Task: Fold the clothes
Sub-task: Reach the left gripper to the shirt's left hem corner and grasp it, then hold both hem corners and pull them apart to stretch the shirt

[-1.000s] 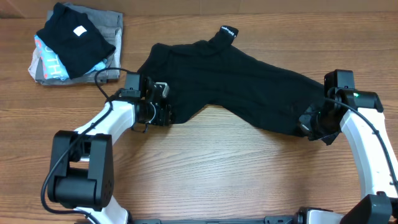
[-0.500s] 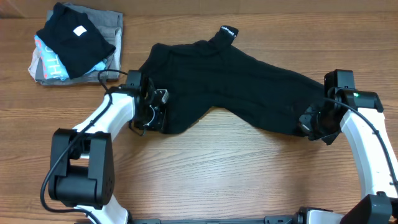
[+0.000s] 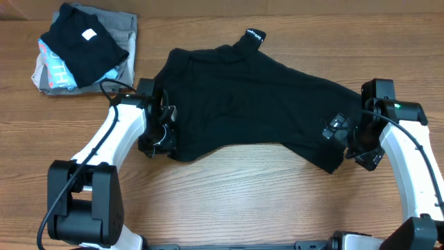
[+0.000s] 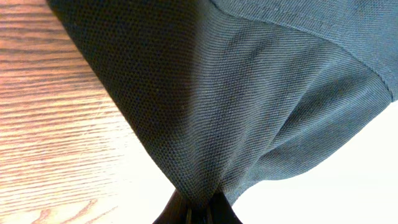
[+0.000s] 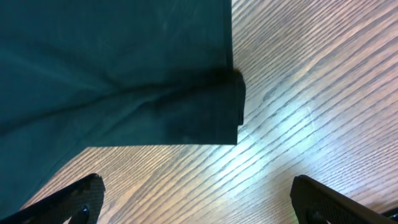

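two hands: left hand (image 4: pixel 196 213) clamped on the black shirt (image 3: pixel 250 97), right hand (image 5: pixel 199 199) spread apart beside it.

Shirt (image 3: pixel 243 97) on table (image 3: pixel 243 205), stack (image 3: pixel 83 48) behind-left

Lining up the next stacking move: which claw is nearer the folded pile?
Left. The left claw grips the shirt edge just right of the pile; the right claw stands open at the shirt's far end.
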Controlling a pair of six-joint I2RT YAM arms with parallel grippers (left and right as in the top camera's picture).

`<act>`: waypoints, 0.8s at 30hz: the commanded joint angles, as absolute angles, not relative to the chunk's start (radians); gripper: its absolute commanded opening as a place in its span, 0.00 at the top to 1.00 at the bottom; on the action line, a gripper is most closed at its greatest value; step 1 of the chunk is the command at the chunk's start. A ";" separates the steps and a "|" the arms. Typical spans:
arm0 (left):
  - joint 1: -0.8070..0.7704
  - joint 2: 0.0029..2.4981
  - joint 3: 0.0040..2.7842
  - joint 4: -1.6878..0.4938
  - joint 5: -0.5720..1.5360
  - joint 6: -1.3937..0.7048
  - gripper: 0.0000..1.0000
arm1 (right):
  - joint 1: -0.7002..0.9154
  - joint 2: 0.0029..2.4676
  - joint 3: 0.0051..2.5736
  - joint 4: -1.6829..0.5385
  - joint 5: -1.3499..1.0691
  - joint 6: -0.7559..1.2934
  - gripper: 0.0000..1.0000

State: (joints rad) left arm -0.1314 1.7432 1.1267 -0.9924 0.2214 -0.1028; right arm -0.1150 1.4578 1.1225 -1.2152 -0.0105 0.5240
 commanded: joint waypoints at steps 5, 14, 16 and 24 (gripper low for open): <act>-0.136 1.728 1.143 -1.013 0.199 -0.120 0.96 | -0.113 1.478 1.117 -1.171 0.024 0.520 0.00; -0.119 1.728 1.143 -1.050 0.051 -0.200 0.96 | -0.162 1.569 1.117 -1.155 -0.042 0.604 0.00; -0.088 1.728 1.143 -1.060 0.010 -0.250 0.96 | -0.196 1.572 1.117 -1.157 -0.100 0.603 0.01; 0.054 1.728 1.143 -1.091 0.081 -0.204 0.96 | -0.189 1.572 1.104 -1.202 -0.208 0.599 0.03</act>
